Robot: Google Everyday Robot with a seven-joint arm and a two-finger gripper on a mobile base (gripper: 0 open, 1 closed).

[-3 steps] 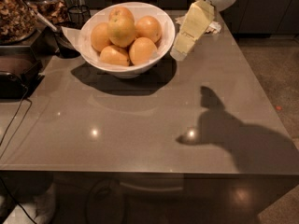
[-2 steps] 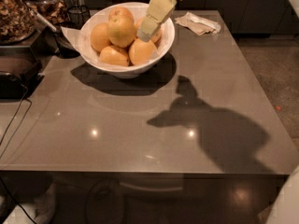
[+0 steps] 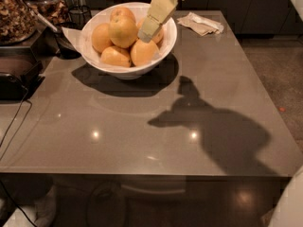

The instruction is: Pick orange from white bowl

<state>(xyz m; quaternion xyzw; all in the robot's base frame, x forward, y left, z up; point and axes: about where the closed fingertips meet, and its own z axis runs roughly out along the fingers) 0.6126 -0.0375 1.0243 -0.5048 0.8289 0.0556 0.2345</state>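
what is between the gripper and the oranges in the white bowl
Nothing visible. The gripper hangs over the right side of the white bowl, just above the oranges, which lie uncovered and piled up to the rim.

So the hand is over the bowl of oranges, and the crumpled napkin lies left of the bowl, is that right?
Not quite. In the camera view the napkin lies to the right of the bowl, not the left. The hand is indeed over the bowl of oranges.
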